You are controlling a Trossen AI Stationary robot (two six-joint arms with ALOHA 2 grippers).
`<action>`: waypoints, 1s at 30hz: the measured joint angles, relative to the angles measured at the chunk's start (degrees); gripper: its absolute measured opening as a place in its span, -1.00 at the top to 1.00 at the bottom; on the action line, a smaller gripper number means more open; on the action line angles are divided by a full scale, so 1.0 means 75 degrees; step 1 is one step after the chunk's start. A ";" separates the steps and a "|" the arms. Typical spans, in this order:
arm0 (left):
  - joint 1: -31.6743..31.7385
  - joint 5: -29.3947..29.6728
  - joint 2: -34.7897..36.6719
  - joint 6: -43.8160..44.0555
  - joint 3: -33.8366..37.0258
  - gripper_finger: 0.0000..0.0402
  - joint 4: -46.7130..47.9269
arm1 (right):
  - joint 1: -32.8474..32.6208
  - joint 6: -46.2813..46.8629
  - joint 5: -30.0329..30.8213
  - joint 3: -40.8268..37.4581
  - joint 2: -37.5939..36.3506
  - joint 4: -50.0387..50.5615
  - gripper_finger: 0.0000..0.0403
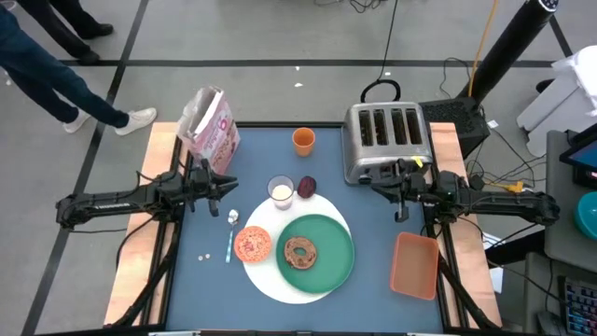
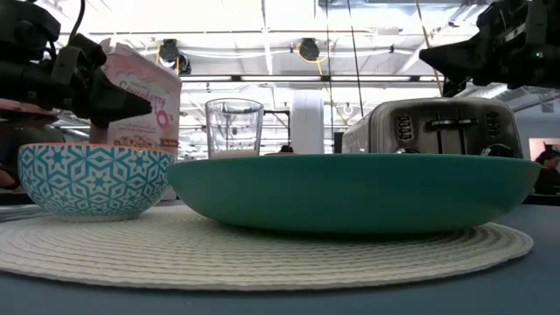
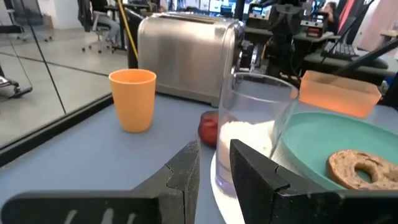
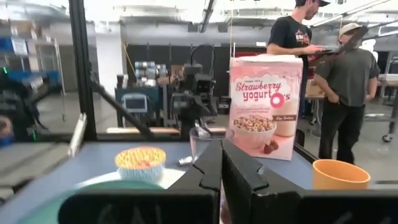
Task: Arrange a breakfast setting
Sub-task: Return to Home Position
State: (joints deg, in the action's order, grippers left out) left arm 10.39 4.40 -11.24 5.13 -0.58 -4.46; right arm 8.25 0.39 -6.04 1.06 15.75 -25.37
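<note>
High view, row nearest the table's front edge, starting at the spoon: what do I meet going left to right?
spoon → small orange bowl → brown bagel → rectangular orange tray

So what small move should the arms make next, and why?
Probably draw both arms back to rest. The bagel lies on the plate, the spoon lies beside the bowl, and the glass of milk stands on the edge of the mat, with the fruit just off it. The left claw and the right claw hold nothing, so nothing seems left to carry.
</note>
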 joint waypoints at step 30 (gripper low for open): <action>0.0006 -0.0006 -0.0001 -0.0414 -0.0015 0.53 0.0448 | 0.0000 -0.1132 0.0031 -0.0023 0.0000 0.2111 0.99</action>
State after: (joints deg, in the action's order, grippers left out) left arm 10.44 4.36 -11.25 2.02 -0.69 -1.10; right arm 8.25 -8.10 -5.81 0.89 15.75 -9.54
